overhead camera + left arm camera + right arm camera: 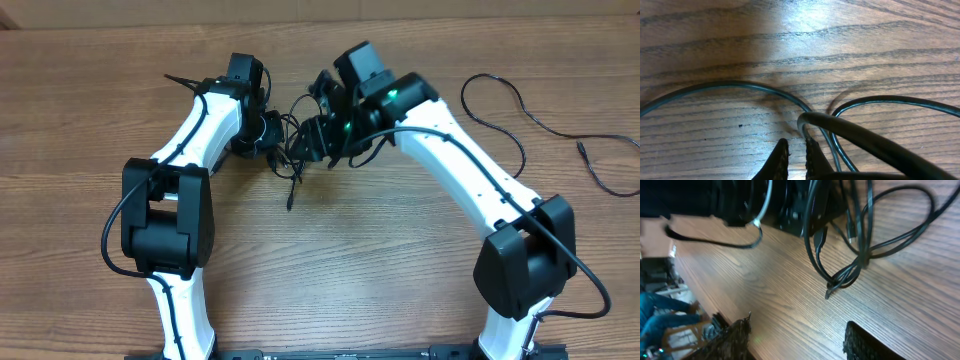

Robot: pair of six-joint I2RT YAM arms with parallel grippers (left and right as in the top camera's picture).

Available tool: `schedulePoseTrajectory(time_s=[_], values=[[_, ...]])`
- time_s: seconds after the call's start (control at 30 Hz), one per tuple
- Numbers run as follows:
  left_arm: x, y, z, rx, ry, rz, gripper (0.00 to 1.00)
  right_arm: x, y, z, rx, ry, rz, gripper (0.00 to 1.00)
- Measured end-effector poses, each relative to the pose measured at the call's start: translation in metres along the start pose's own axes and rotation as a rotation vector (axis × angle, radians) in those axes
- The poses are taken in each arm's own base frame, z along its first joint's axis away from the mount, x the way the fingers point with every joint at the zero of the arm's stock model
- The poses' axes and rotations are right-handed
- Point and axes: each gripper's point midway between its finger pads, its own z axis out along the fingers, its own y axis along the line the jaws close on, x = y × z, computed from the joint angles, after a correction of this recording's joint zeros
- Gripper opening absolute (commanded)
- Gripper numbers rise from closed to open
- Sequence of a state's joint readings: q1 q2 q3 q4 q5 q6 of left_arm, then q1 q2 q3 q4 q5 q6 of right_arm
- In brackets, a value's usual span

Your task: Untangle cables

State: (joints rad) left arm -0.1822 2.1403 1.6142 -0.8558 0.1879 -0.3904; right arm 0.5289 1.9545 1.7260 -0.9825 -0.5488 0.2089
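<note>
While the cables (293,150) are bunched in a small dark tangle toward the far side of the wooden table (380,260), they are flanked closely on both sides by the arms. One strand is seen trailing out of the knot toward the near edge, ending in a small plug (290,205). From the right wrist view, the loops (840,277) are shown crossing one another and resting on the wood. From the left wrist view, two thin curves (740,85) are laid flat across the grain.

A strand is clamped by the left gripper (270,132), whose fingertips (812,157) are pressed nearly together with the cord running down between them. The right gripper (325,135) is held just beside the knot, and its jaws are spread wide with nothing between them (800,340).

Well apart, on the right side of the table, a separate cord (510,110) is laid out in a loose loop.
</note>
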Motion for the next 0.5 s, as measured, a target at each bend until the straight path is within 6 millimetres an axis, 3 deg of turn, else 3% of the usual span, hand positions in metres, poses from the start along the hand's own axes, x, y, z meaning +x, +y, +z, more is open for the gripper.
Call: schedulePoseTrajectory(time_s=[0.37,0.5], values=[[0.0,0.0,0.0,0.001,-0.001,0.001,0.06,-0.001,0.018,0.042,-0.034,-0.046,-0.12,0.6],[0.0,0.0,0.0,0.001,-0.001,0.001,0.06,-0.003,0.014,0.059,-0.036,-0.042,-0.129,0.61]])
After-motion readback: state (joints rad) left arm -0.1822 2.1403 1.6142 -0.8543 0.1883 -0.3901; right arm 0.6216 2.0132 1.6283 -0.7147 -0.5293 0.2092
